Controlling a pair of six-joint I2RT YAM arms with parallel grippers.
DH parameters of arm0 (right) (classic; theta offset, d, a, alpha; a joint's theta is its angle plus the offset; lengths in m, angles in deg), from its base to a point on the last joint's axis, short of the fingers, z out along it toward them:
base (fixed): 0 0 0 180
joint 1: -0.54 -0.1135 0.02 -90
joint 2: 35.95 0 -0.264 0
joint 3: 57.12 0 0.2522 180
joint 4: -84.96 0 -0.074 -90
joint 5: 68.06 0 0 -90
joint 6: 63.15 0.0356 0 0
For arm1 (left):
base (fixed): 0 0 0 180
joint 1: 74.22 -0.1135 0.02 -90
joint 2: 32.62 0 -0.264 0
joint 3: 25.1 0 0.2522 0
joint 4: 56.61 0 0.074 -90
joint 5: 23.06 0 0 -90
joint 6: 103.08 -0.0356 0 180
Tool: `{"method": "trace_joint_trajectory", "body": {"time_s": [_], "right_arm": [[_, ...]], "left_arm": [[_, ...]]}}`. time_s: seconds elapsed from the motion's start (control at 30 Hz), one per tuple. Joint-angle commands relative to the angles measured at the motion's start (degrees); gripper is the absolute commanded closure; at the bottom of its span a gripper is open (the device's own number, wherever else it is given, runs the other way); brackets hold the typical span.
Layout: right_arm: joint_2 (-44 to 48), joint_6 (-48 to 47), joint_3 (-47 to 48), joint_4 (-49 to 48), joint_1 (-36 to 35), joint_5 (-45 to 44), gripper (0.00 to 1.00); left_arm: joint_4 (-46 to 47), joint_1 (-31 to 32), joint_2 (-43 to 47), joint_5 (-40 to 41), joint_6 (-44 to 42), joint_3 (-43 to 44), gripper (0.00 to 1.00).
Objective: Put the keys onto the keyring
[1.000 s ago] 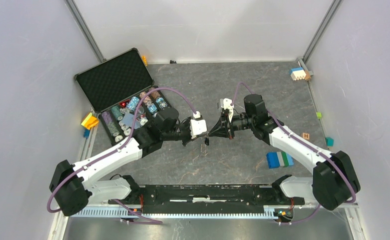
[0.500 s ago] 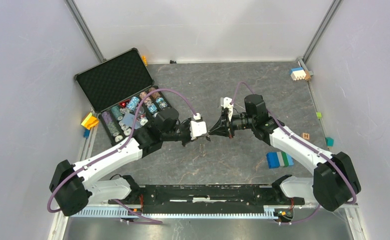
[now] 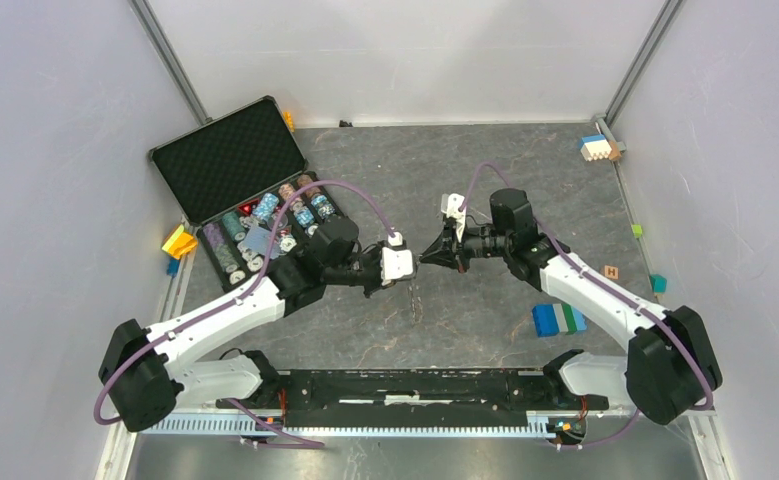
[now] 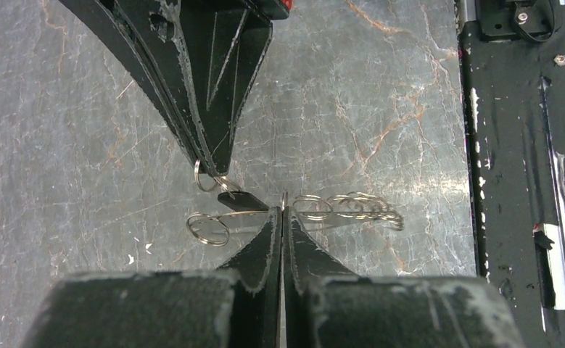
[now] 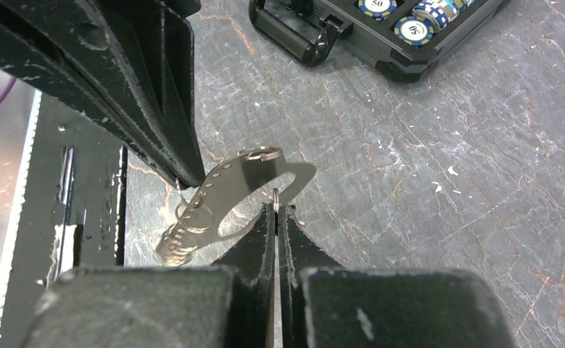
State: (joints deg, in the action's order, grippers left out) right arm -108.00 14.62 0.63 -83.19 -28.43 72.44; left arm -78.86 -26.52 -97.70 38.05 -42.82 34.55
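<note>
Over the grey worktop (image 3: 485, 180), beside the open black case (image 3: 230, 160), I am holding both end effectors clenched tip to tip. The left (image 4: 283, 214) is gripping the flat keyring (image 5: 254, 190) in mid-air by its edge, and the right (image 5: 275, 214) is pinching a small wire ring (image 5: 275, 193) against it.

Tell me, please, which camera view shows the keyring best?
The right wrist view. There the keyring turns its flat face to the camera, so its oval cut-out, row of holes and small rings are clear. The left wrist view shows it only edge-on. The top external view shows only a tiny hanging sliver.
</note>
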Motion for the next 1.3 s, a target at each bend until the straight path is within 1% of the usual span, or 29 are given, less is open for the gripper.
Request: {"method": "trace_joint_trajectory", "body": {"time_s": [0.0,0.07,0.2,0.3,0.37,0.43,0.67,0.77,0.9,0.97,1.07,1.17,1.27], "right_arm": [[3.0,-8.5,-0.1,4.2,0.2,1.7,1.00],[4.2,-13.6,0.0,7.9,0.2,2.4,1.00],[6.1,-23.3,0.8,15.3,0.3,3.7,1.00],[6.8,-27.9,1.4,19.7,0.2,5.5,1.00],[6.8,-29.6,1.3,21.1,0.2,7.0,1.00],[7.0,-30.2,1.0,21.3,-0.1,8.1,1.00],[8.2,-31.1,0.8,21.9,-4.1,9.2,1.00],[8.3,-30.1,0.8,21.0,-6.8,8.2,1.00],[8.7,-26.6,0.2,17.4,-10.9,2.3,1.00],[8.4,-26.4,0.3,16.9,-12.0,0.3,1.00],[8.2,-27.4,0.7,17.8,-13.1,-0.8,1.00],[8.8,-27.6,0.3,17.7,-13.4,-2.1,1.00],[9.5,-26.4,-0.4,16.1,-13.6,-4.7,1.00]], "left_arm": [[0.4,0.1,1.9,-1.7,-5.5,-0.8,0.98],[-1.2,0.1,2.4,-3.1,-8.2,-1.0,0.98],[-5.2,0.1,4.3,-8.0,-18.8,-3.1,0.98],[-10.5,0.1,4.5,-10.8,-26.9,-3.2,0.98],[-14.5,0.1,4.5,-13.2,-33.8,-2.9,0.98],[-16.6,0.1,4.1,-14.7,-37.3,-2.5,0.98],[-21.2,0.0,2.9,-18.1,-42.3,-0.8,0.98],[-21.4,-0.1,2.8,-18.1,-42.8,-0.7,0.98],[-20.9,-0.5,1.7,-17.9,-40.5,0.5,0.98],[-20.5,-0.7,1.4,-17.9,-39.6,1.1,0.98],[-18.0,-1.7,1.0,-17.7,-35.1,1.5,0.98],[-14.4,-3.3,0.3,-17.0,-28.2,2.1,0.98],[-13.1,-3.7,-0.2,-17.3,-24.9,2.5,0.98]]}}
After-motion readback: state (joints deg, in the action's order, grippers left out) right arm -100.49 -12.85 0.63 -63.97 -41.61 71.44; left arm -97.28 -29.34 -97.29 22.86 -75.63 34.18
